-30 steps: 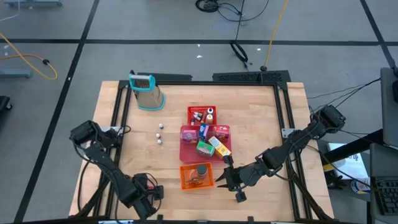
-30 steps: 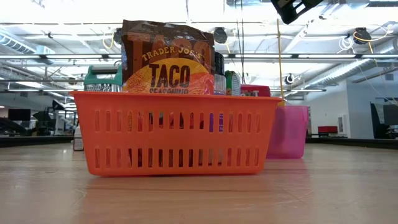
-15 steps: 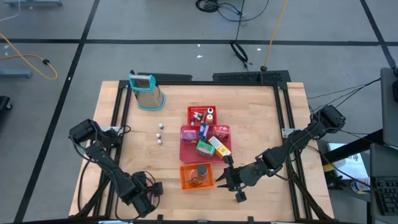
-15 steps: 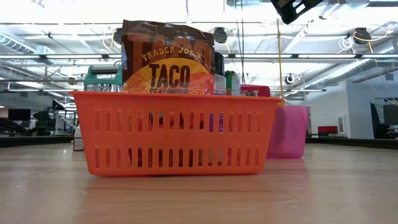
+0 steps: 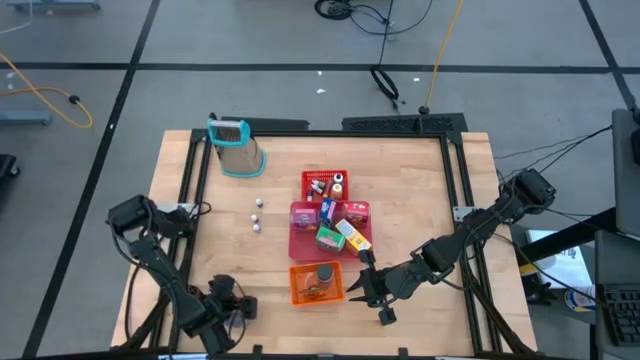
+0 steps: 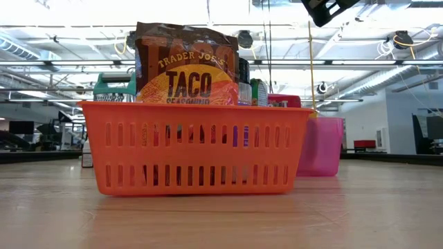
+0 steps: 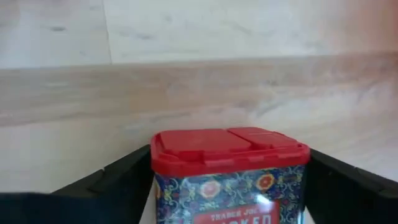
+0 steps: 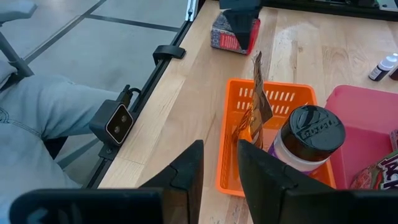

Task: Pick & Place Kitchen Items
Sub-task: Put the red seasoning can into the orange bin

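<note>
My left gripper (image 5: 226, 302) is near the table's near edge, left of the orange basket (image 5: 317, 284). It is closing on a small blue patterned tin with a red lid (image 7: 230, 152). The same tin (image 8: 229, 34) shows under it in the right wrist view. The basket holds a taco seasoning packet (image 6: 185, 66) standing upright and a dark-lidded jar (image 8: 308, 134). My right gripper (image 5: 364, 292) hovers open to the right of the basket, touching nothing. Food boxes lie in the pink tray (image 5: 330, 230), and little bottles stand in the small red basket (image 5: 325, 185). My left gripper has the tin between its two fingers (image 7: 127, 177), one by each opposite side wall (image 7: 163, 186) just under the red lid. The tin lies on its side between them. I cannot tell whether its bottom is on the table.
The metal grater with a teal handle (image 5: 236, 148) stands at the far left of the table. Small white shakers (image 5: 257, 213) sit left of the pink tray. A person's grey-clad limb (image 8: 50, 106) shows beyond the near edge. Bare wood lies right of the trays.
My left gripper has moved a little toward the table's left edge, closing on the tin. The right arm, the baskets and the tray have kept still.
</note>
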